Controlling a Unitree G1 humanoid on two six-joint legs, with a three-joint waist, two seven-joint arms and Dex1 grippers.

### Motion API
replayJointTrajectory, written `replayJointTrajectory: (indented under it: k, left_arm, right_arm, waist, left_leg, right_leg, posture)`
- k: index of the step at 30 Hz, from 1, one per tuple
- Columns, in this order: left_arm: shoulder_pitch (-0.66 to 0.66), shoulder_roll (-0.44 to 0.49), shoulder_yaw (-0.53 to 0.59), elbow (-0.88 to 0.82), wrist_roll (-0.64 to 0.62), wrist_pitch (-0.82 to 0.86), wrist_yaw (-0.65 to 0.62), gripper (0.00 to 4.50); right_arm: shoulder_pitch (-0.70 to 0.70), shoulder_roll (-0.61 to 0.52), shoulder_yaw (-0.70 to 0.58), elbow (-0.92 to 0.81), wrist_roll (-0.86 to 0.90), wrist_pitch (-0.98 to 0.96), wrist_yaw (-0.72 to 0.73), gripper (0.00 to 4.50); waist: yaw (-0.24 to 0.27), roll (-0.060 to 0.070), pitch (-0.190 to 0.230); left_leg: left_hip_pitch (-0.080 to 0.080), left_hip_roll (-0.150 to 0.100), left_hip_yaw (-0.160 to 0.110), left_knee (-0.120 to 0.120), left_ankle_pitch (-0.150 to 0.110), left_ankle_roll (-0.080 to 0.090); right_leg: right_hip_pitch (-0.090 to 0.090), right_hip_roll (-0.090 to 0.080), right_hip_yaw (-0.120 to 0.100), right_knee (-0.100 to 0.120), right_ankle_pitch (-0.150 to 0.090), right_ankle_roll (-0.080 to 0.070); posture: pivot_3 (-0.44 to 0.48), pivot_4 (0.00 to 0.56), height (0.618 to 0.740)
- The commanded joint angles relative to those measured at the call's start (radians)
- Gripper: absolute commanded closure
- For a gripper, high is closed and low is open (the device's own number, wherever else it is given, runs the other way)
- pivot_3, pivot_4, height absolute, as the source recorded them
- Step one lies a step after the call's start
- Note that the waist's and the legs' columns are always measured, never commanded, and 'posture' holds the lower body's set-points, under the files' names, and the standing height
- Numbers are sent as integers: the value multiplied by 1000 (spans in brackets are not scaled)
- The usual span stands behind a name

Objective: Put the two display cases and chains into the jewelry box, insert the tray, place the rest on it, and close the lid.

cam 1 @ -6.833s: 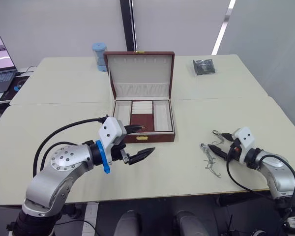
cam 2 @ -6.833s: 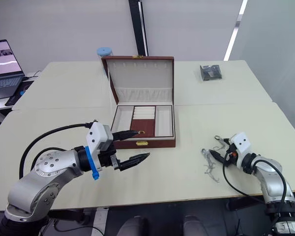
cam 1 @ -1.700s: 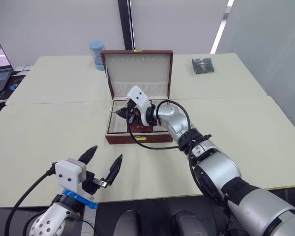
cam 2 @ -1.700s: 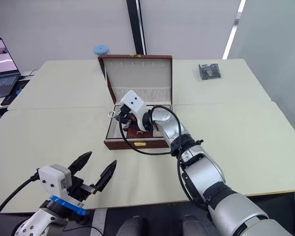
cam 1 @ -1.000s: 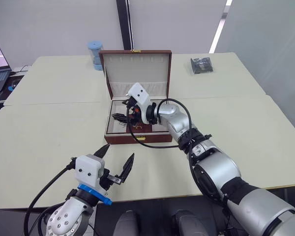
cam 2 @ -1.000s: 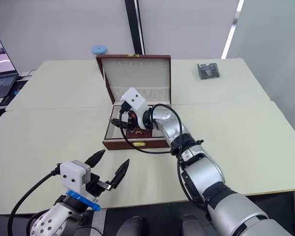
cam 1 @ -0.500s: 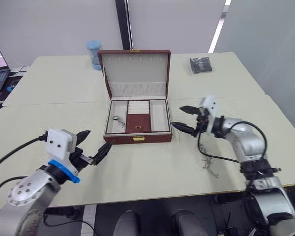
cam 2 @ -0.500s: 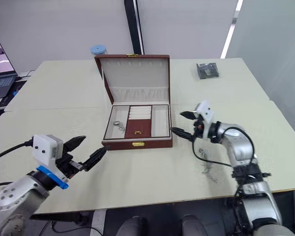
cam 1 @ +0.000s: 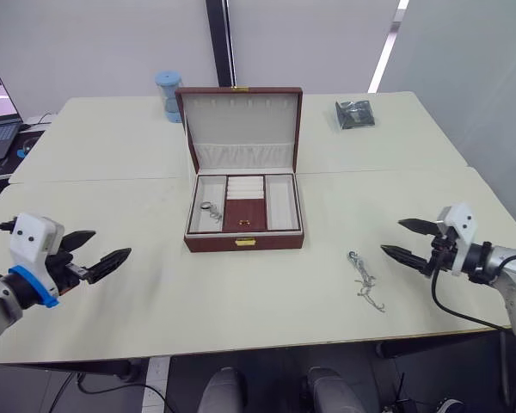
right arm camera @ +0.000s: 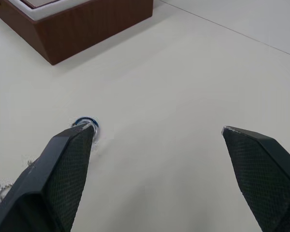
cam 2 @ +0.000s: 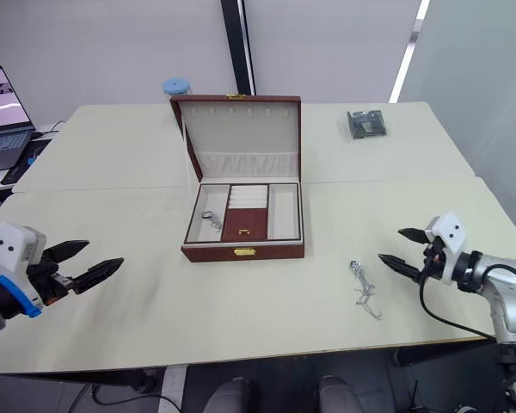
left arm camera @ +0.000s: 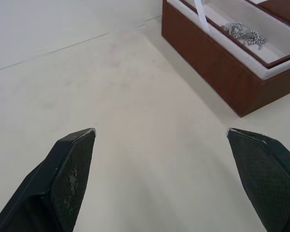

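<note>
Looking down over our arms, we see the jewelry box [cam 1: 244,213] standing open near the middle of the pale table [cam 1: 155,284], its lid [cam 1: 240,127] raised upright behind it, cream-lined with a gathered pocket along the bottom and a row of hooks near the top. Inside the box sits the tray [cam 1: 244,203], with cream side compartments and a brown centre section. The left compartment holds a small silvery chain with a ring [cam 1: 208,209]; our left wrist view shows it as a little heap of links [left arm camera: 242,33] lying on the cream lining. A small gold piece [cam 1: 244,222] lies on the brown centre; the right compartment looks bare. On the table to the right of the box lies another chain [cam 1: 365,283], loose and well apart from the box. Some dark, shiny plastic packaging rests at the far right part of the table; whether it is a single piece or more than one, stacked or overlapping, we cannot tell. A blue-lidded jar [cam 1: 168,93] stands behind the lid's left corner, and a laptop [cam 1: 0,96] sits at the far left. Our left gripper [cam 1: 96,255] hovers over the table's near left with its fingers spread and nothing between them; our right gripper [cam 1: 402,240] is likewise spread wide and empty, near the loose chain but not touching it.
</note>
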Motion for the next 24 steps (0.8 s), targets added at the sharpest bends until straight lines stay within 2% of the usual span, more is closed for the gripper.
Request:
replayJointTrajectory:
  k: [1, 12, 24]
  left_arm:
    - [-28, 29, 32, 107, 30, -82, -60, 0]
    - [-74, 29, 24, 289, 90, -209, -122, 0]
    - [-68, 3, 15, 241, 89, -204, -114, 0]
  right_arm:
    - [24, -35, -67, 16, 13, -46, -3, 17]
    - [47, -22, -61, 106, -19, -139, -45, 17]
    - [25, -20, -50, 110, -13, -140, -50, 17]
  waist:
    - [-1, 0, 0]
    - [-1, 0, 0]
    - [0, 0, 0]
  left_leg:
    - [0, 0, 0, 0, 0, 0]
    - [0, 0, 0, 0, 0, 0]
    - [0, 0, 0, 0, 0, 0]
  right_leg:
    - [0, 0, 0, 0, 0, 0]
    - [0, 0, 0, 0, 0, 0]
    - [0, -1, 0, 1, 0, 0]
  posture:
    - [0, 150, 740]
    - [0, 150, 740]
    - [0, 150, 740]
